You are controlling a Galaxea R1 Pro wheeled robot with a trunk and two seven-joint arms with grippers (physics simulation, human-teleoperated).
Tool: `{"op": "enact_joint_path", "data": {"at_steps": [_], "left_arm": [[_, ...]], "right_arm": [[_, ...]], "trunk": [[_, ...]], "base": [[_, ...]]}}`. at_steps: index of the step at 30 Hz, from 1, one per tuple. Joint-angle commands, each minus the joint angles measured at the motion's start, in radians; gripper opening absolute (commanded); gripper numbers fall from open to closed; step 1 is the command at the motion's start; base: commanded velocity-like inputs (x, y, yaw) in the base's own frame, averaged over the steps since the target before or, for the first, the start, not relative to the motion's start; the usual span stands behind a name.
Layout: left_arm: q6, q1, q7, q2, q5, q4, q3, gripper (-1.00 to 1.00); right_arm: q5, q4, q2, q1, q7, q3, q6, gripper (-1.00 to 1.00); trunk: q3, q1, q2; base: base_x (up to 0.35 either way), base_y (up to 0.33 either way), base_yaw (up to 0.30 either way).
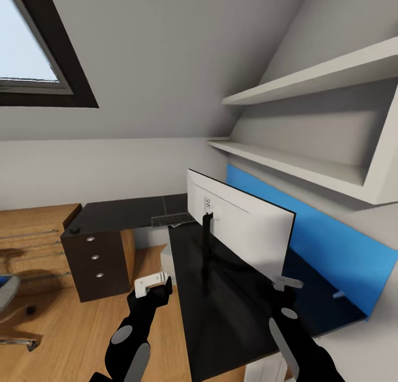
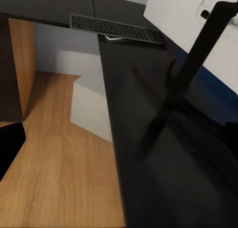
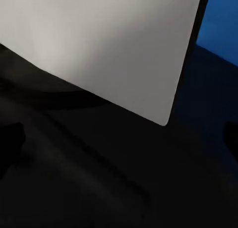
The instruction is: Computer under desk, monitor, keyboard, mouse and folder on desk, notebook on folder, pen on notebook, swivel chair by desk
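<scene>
Writing: we saw no words we could read; the small panel on the monitor's back was too blurry.
Monitor (image 1: 243, 221): it stood upright on the tabletop (image 1: 221, 304), its pale back toward us, on a thin black stand (image 1: 207, 233).
Keyboard (image 1: 172, 220): it lay on the tabletop at the corner, past the monitor's far end.
Our left hand (image 1: 152, 285): it hung over the wood floor (image 1: 72, 338), just beside the tabletop's edge and near the stand. It held nothing, but we could not tell how wide it was.
Our right hand (image 1: 286, 284): it was over the tabletop, close to the monitor's near end. We could not tell if it was wide or narrow.
Left wrist view: it showed the keyboard (image 2: 118, 28) close up, with a thin pale thing poking out under it, and a light grey box (image 2: 91, 109) under the tabletop.
Right wrist view: it showed the monitor's pale corner (image 3: 99, 49) and the blue wall panel (image 3: 220, 25).
Swivel chair (image 1: 8, 304): it sat at the far left, well apart from the tabletop.
Drawers (image 1: 97, 257): three, with silver knobs.
</scene>
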Motion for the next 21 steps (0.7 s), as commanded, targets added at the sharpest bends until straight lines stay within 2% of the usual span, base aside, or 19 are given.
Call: {"op": "enact_joint_path", "data": {"at_steps": [1,10,21], "left_arm": [[0.003,-0.001,0.008,0.000,0.008,-0.001,-0.002,1.00],[0.003,-0.001,0.008,0.000,0.008,0.000,-0.002,1.00],[0.003,-0.001,0.008,0.000,0.007,0.000,-0.002,1.00]], "right_arm": [[-0.005,-0.002,-0.001,-0.001,-0.007,0.006,0.005,1.00],[-0.003,-0.002,-0.003,-0.001,-0.002,0.041,0.004,1.00],[0.002,-0.003,-0.004,0.000,-0.001,0.046,0.002,1.00]], "trunk": [[-0.002,0.000,-0.001],[-0.007,0.000,-0.001],[-0.014,0.000,-0.001]], "base": [[0.000,0.000,0.267],[0.000,0.000,0.264],[0.000,0.000,0.258]]}}
